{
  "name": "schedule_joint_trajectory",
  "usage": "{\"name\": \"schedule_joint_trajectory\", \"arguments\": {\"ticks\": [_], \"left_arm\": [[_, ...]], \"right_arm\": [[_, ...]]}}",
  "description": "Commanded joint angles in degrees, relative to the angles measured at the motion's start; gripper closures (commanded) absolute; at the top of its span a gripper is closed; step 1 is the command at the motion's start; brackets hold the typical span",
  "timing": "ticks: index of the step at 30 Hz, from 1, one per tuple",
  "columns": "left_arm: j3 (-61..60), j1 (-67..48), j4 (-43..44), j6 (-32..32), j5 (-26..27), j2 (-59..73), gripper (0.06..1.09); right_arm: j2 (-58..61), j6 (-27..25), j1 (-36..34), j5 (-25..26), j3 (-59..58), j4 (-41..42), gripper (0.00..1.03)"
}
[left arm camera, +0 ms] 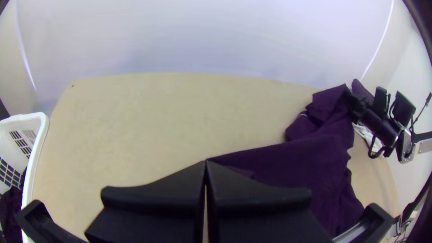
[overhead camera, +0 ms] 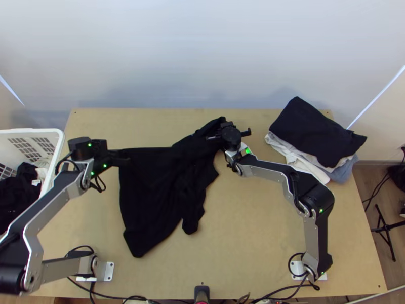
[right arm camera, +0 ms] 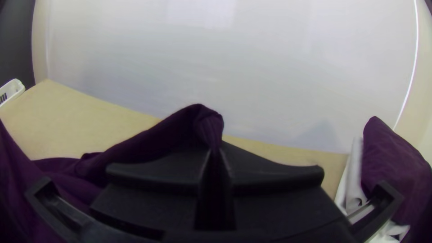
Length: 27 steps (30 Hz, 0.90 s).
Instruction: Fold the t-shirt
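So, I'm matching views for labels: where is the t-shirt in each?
Top view: the t-shirt lies left of centre.
Left wrist view: it extends beyond the left gripper.
Right wrist view: pinched in the right gripper.
Shared landmark: the white basket.

Lighting: bright, soft, fairly even over the table (overhead camera: 253,228). Shadows: faint, soft-edged, on the pale wall (overhead camera: 202,61) just beyond the table's far edge. Glare: one pale patch (right arm camera: 200,13) on the wall, high above the table, right wrist view. Bright lines (overhead camera: 377,97): thin, slanting, near the table's far corners. Small green lamps (overhead camera: 248,150): lit, above the table. Distortion: table's far edge bowed, left wrist view; darkened corners, both wrist views.
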Motion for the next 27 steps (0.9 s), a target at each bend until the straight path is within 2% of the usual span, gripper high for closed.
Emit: {"name": "schedule_joint_trajectory", "arguments": {"ticks": [1,3,4,6,7,8,9,13,16,17,22,26,27], "left_arm": [[2.17,6.06,5.03,-1.73,0.36,7.50,1.05],[3.40,6.76,6.17,-2.26,-0.08,10.05,1.05],[4.28,6.85,5.91,-3.31,-0.69,10.93,0.98],[5.59,6.85,5.12,-5.33,-0.69,11.19,0.58],[6.21,6.59,4.42,-7.09,-0.61,10.58,0.32],[6.56,5.88,3.27,-7.71,-0.43,9.17,0.16],[7.09,4.83,1.34,-8.06,0.19,7.76,0.10],[11.13,0.96,-13.07,-12.37,5.55,4.07,0.10],[13.86,0.87,-22.30,-15.35,15.04,3.63,0.10],[14.21,0.52,-24.24,-15.53,16.80,3.28,0.10],[19.39,-3.08,-39.79,-15.27,17.32,8.03,0.10],[23.00,-3.52,-49.90,-21.95,17.41,13.39,0.12],[23.08,-3.79,-50.78,-23.79,17.41,13.83,0.16]], "right_arm": [[-0.29,0.02,0.51,0.21,-0.94,0.02,1.00],[-0.29,0.02,0.60,0.21,-1.03,0.02,1.00],[-0.29,0.02,0.68,0.12,-1.11,0.02,1.00],[-0.47,0.02,0.95,0.21,-1.20,0.02,1.00],[-0.47,0.02,1.03,0.21,-1.29,0.02,1.00],[-0.56,0.02,1.12,0.21,-1.29,0.02,1.00],[-0.56,0.02,1.21,0.21,-1.38,0.02,1.00],[-0.47,0.11,1.30,0.21,-1.55,0.02,1.00],[-0.47,0.29,1.39,0.21,-1.64,0.02,1.00],[-0.47,0.20,1.47,0.21,-1.73,0.02,1.00],[-0.38,0.46,1.47,0.21,-1.82,0.02,1.00],[-0.38,0.64,1.39,0.30,-1.73,0.02,1.00],[-0.38,0.73,1.39,0.21,-1.73,0.02,1.00]]}}
